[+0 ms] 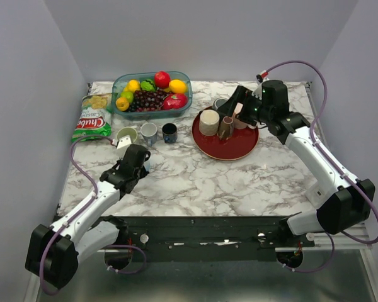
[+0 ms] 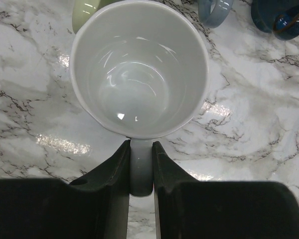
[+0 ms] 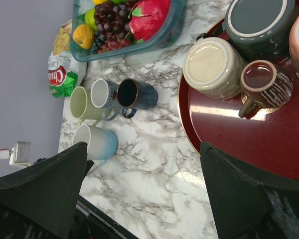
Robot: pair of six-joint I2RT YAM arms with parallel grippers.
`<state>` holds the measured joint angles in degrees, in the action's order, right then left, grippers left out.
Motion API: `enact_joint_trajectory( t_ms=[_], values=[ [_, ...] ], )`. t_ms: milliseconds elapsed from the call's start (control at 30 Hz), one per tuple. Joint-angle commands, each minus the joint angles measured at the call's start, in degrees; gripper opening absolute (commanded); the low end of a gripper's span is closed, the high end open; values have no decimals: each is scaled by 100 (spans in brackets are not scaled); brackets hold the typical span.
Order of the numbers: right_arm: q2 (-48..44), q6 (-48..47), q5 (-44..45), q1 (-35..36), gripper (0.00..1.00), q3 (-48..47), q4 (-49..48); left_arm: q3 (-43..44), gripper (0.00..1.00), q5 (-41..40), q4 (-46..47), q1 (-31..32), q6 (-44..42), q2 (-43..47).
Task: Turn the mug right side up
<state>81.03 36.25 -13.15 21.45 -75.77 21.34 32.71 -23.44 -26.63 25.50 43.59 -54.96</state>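
Observation:
A white mug shading to light blue [image 2: 139, 69] stands mouth up on the marble table, its empty inside facing the left wrist camera. My left gripper [image 2: 141, 169] is shut on its handle [image 2: 141, 174], which is pinched between both fingers. In the top view the left gripper [image 1: 138, 157] covers most of this mug. The right wrist view shows the mug [image 3: 95, 142] at lower left. My right gripper [image 3: 143, 149] is open and empty, held above the back part of the red tray [image 1: 239, 151].
The tray holds upside-down mugs: cream [image 1: 208, 122], brown [image 1: 226, 127], grey [image 3: 259, 20]. Upright green [image 1: 126, 136], pale blue [image 1: 149, 132] and dark blue [image 1: 169, 132] mugs stand in a row behind my left gripper. A fruit tub [image 1: 184, 80] and chips bag [image 1: 91, 119] lie behind.

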Motion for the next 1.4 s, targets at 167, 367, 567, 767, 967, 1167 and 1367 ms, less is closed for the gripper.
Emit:
enact_joint_trajectory(
  t_ms=[167, 367, 567, 767, 967, 1167, 1367],
  values=[
    [175, -145, 383, 17, 100, -158, 485, -274, 34, -222, -254, -1, 519, 415],
    [474, -118, 497, 17, 100, -237, 669, 199, 66, 24, -1305, 8, 378, 539],
    [633, -39, 708, 17, 100, -70, 608, 921, 89, 50, -1810, 34, 466, 600],
    [896, -276, 928, 17, 100, -157, 581, 1738, 99, -204, -1943, 34, -25, 706],
    [1362, -829, 1050, 34, 99, -421, 573, 2503, 99, 102, -1259, 34, -1045, 294],
    [1581, -1269, 1560, 70, 93, -448, 476, 2855, 99, 1235, -187, 26, -1651, -339],
    [1907, -945, 1990, 298, 80, -465, 476, 3136, 99, 1974, 395, 34, -1925, -884]
  ],
)
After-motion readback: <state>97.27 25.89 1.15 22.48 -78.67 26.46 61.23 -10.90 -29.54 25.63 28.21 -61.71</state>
